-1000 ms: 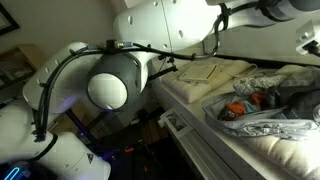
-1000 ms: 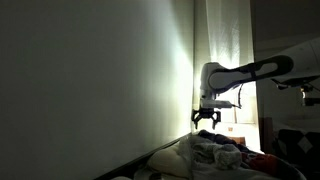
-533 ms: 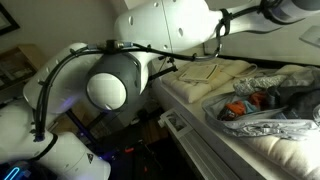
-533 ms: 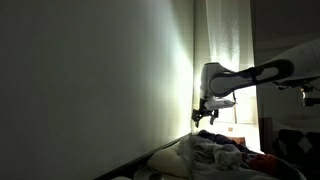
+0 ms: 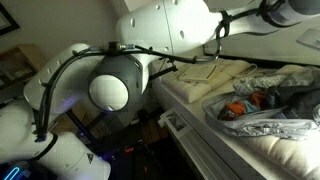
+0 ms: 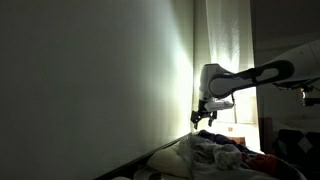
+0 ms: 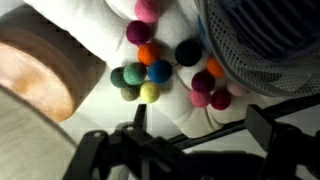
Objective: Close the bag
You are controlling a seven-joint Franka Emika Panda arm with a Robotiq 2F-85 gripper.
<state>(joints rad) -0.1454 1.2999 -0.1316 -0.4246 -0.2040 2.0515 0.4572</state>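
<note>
bag [image 5: 264,120] lies on bed [image 5: 188,96], mouth wide, orange things showing inside. not closed yet. gripper [image 6: 205,118] hangs in air over bag, jaws apart, holding nothing. all closing work left.

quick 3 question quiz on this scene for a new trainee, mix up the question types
1. True or false: the jaws are shut on the bag.
2. What shows through the bag? A) orange and red items B) green bottles C) blue books
3. Fill in: in the wrist view, small coloured ___ lie in front of the jaws.
Key: 1 false, the jaws are open and hang clear of it; 2 A; 3 balls.
</note>
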